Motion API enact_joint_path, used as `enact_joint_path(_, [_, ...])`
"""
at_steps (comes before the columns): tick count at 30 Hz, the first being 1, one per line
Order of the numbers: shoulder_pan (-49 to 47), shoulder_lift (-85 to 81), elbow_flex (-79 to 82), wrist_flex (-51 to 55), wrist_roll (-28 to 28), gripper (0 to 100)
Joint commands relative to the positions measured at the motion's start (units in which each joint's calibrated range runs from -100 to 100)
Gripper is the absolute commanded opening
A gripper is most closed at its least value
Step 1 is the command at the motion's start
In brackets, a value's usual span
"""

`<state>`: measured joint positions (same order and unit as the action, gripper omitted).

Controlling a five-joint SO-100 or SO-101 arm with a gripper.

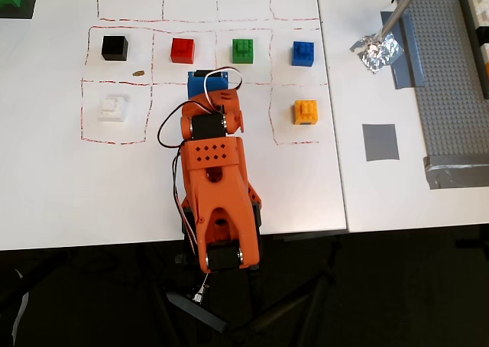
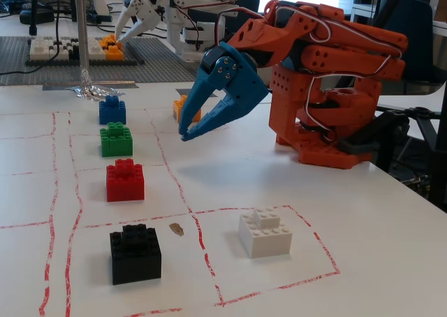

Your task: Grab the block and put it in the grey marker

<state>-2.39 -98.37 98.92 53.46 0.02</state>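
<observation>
Your small white studded toy brick (image 1: 112,108) sits alone on the white table (image 1: 61,202), inside a cell of the red hand-drawn grid, directly below the black studded brick (image 1: 114,48) in the overhead view. In the fixed view the white brick (image 2: 265,232) stands upright, flat on its base, just right of the black one (image 2: 135,253), with a small brown speck (image 2: 176,229) between them. Nothing touches it.

Your flat grey square tape patch (image 1: 380,142) lies on the neighbouring table panel at the right of the overhead view, well apart from the white brick and bare. Above it you have a crumpled foil wad (image 1: 376,51) at the foot of a metal rod, beside a long grey tape strip (image 1: 408,53).

Your orange arm (image 1: 218,171) is folded over its base, between the white brick and the orange brick (image 1: 306,111). The blue two-finger gripper (image 2: 184,135) hangs above the table with its tips pointing down; the jaws stand slightly parted and hold nothing. It is near the middle of the grid, clear of every brick.

The top row also holds a red brick (image 1: 182,50), a green brick (image 1: 243,50) and a blue brick (image 1: 303,53), each in its own cell.
</observation>
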Motion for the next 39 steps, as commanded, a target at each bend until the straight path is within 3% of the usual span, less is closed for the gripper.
enact_joint_path(1, [1.1, -1.2, 0.8, -1.9, 0.6, 0])
enact_joint_path(39, [1.5, -1.2, 0.8, -1.9, 1.0, 0])
